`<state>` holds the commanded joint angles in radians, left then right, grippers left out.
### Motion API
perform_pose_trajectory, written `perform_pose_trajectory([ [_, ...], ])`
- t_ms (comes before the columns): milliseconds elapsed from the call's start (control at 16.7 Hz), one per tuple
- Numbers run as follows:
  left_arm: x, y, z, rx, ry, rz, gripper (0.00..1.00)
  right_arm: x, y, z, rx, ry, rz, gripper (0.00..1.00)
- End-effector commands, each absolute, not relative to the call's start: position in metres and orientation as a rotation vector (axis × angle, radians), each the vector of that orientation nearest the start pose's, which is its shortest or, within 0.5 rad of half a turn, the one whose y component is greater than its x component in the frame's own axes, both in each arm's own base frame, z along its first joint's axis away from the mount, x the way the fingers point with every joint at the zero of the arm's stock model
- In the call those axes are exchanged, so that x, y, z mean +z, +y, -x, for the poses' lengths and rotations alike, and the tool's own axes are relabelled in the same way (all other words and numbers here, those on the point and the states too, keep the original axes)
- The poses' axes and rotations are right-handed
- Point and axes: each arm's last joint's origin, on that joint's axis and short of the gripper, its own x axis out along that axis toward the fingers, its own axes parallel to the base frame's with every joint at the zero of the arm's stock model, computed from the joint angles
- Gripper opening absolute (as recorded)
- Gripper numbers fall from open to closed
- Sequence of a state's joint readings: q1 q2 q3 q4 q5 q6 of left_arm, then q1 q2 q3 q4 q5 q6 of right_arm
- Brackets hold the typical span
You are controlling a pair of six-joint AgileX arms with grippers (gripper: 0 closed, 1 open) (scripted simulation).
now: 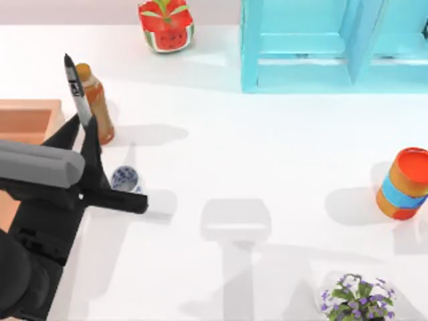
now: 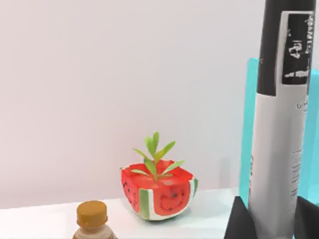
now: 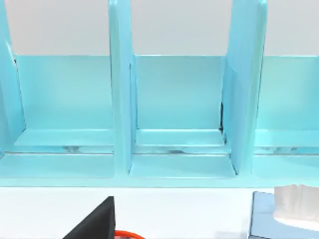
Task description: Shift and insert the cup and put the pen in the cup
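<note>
My left gripper (image 1: 83, 126) is shut on the pen (image 1: 75, 90), a black marker with a white labelled middle, and holds it upright above the table's left side. In the left wrist view the pen (image 2: 279, 124) rises between the two dark fingers (image 2: 239, 221). The cup (image 1: 125, 178), small and white with a blue pattern, stands on the table just right of the left arm, apart from the pen. A black part of my right gripper (image 3: 97, 221) faces the blue shelf.
An orange bottle (image 1: 95, 103) stands right beside the held pen. A watermelon planter (image 1: 166, 25) sits at the back, a blue shelf (image 1: 314, 47) at the back right. An orange cylinder with a blue band (image 1: 403, 184) stands right, a potted plant (image 1: 354, 297) front right, a wooden box (image 1: 27, 120) at the left edge.
</note>
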<state>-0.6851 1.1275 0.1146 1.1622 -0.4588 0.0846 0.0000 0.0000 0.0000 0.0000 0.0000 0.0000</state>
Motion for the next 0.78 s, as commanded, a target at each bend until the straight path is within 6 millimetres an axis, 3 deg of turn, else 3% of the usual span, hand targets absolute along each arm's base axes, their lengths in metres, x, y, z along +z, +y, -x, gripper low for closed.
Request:
perform_pose_trajectory([
  [240, 0.179, -0.109, -0.164, -0.202, -0.151, 0.026, 0.0, 0.16, -0.001, -0.106, 0.0, 0.0, 0.0, 1.0],
  [480, 0.163, -0.117, -0.182, -0.219, -0.102, -0.002, 0.0, 0.16, -0.001, -0.106, 0.0, 0.0, 0.0, 1.0],
  [780, 0.163, -0.116, -0.196, -0.208, -0.129, 0.013, 0.0, 0.16, -0.001, -0.106, 0.0, 0.0, 0.0, 1.0],
])
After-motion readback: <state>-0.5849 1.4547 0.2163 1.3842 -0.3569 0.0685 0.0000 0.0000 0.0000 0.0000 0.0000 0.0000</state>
